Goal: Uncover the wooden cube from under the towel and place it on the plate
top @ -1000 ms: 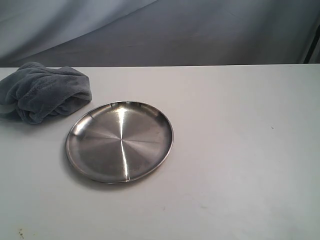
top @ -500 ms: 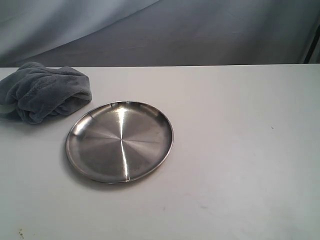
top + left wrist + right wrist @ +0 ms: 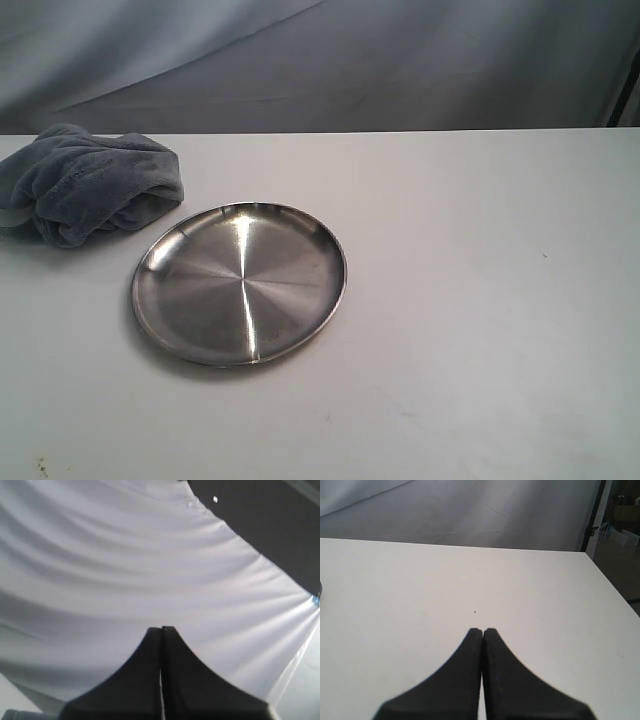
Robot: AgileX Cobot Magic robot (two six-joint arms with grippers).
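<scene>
The blue-grey plush towel [image 3: 90, 183] lies bunched at the far left of the white table. No wooden cube shows anywhere; it is hidden. Right of the towel sits the round steel plate [image 3: 240, 283], with nothing on it. Neither arm appears in the exterior view. My left gripper [image 3: 161, 628] is shut, its black fingers pressed together and facing a pale draped backdrop. My right gripper [image 3: 483, 630] is also shut with nothing in it, hovering over bare table to the right of the plate, whose rim [image 3: 321, 590] just peeks in at that view's edge.
The white table [image 3: 480, 300] stretches wide to the right of the plate. A grey cloth backdrop [image 3: 400, 60] hangs behind its far edge. The table's right edge [image 3: 607, 580] shows in the right wrist view, with dark floor and clutter beyond.
</scene>
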